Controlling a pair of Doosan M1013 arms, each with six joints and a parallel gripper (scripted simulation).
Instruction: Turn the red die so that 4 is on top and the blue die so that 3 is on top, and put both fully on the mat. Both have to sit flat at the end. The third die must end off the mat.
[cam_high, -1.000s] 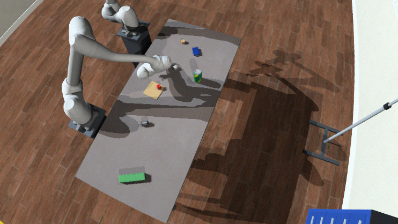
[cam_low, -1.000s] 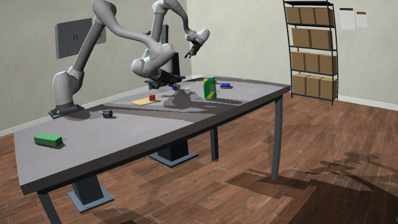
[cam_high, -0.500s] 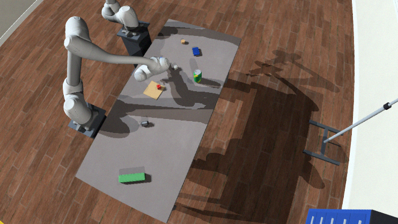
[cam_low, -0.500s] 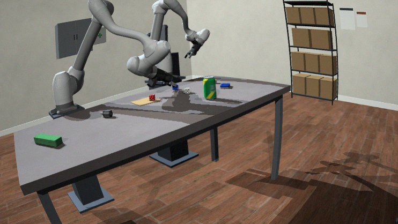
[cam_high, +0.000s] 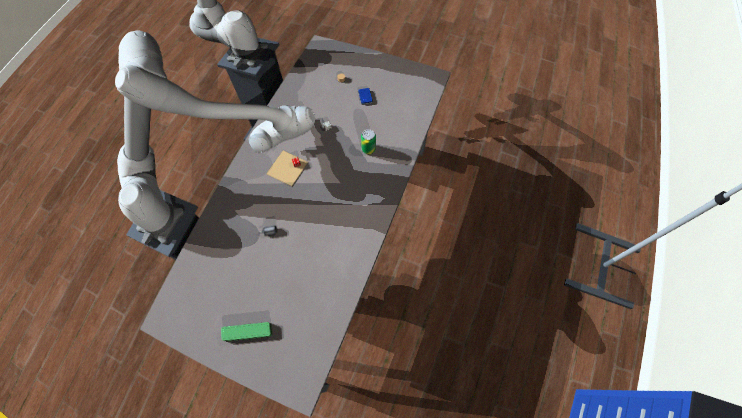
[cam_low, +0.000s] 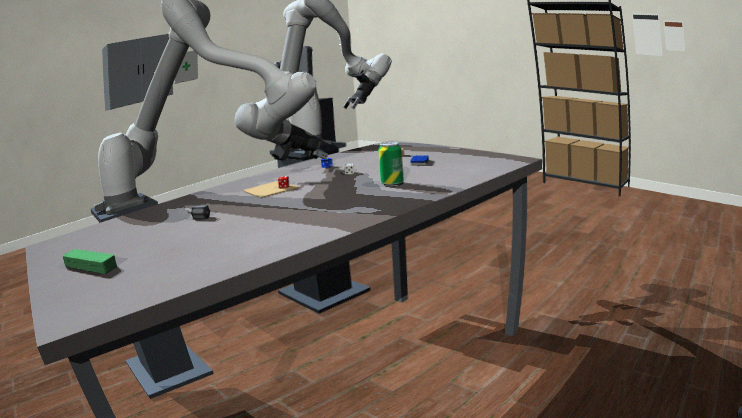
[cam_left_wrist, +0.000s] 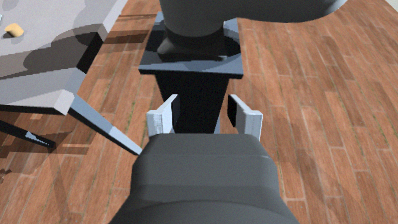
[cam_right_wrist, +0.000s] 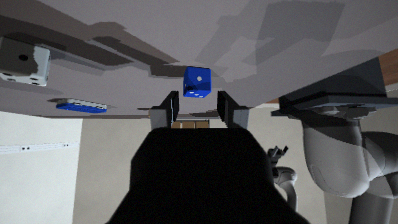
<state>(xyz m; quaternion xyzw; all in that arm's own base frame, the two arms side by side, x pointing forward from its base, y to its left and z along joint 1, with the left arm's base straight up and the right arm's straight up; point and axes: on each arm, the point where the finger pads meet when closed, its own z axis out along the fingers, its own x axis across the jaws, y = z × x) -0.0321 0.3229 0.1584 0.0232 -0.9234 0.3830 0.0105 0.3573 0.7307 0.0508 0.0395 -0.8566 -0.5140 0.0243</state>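
Grey worktop (cam_high: 311, 259) (cam_low: 150, 259) (cam_left_wrist: 60, 10) (cam_right_wrist: 225, 30) carries everything. Green can (cam_high: 368, 142) (cam_low: 390, 165) stands well apart from the tan mat (cam_high: 281, 168) (cam_low: 262, 190). Right end effector (cam_low: 322, 151) (cam_right_wrist: 198, 104) is spread wide, holding nothing, low by the blue die (cam_low: 326, 163) (cam_right_wrist: 196, 82), which sits just ahead of its fingertips, off the mat. Left end effector (cam_low: 351, 102) (cam_left_wrist: 204, 106): fully spread, empty, raised away from the dice. Red die (cam_high: 295, 162) (cam_low: 283, 182) is on the mat near its edge; top number unreadable. White die (cam_high: 326, 124) (cam_low: 349, 168) (cam_right_wrist: 40, 65) is off-mat, good. Step in hand looks like the blue turn. Next: square up, close on blue, roll 3 up, then set it flat on the mat, avoiding red.
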